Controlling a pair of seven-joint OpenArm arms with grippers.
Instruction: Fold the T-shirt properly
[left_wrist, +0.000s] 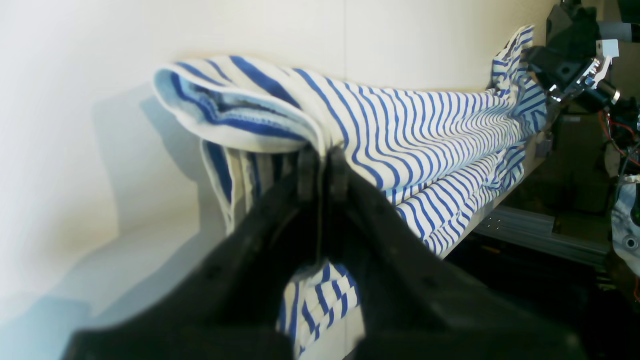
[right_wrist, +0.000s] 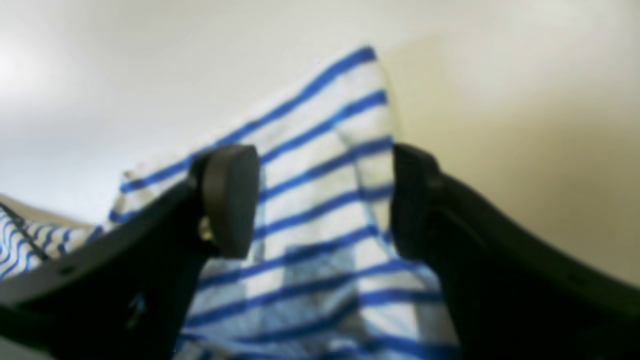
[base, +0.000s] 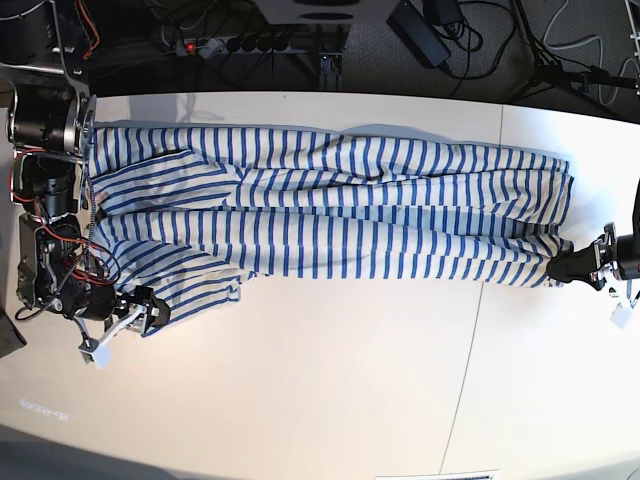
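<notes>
The T-shirt, white with blue stripes, lies stretched lengthwise across the white table. In the base view my left gripper is at the shirt's right end, shut on the cloth. The left wrist view shows its black fingers pinched together on a folded edge of the T-shirt. My right gripper sits at the shirt's lower left corner. In the right wrist view it is open, with the T-shirt lying between its two fingers.
Cables and a power strip lie beyond the table's far edge. The right arm's body stands along the table's left side. A seam runs across the table. In the left wrist view a metal frame rail shows below the table edge.
</notes>
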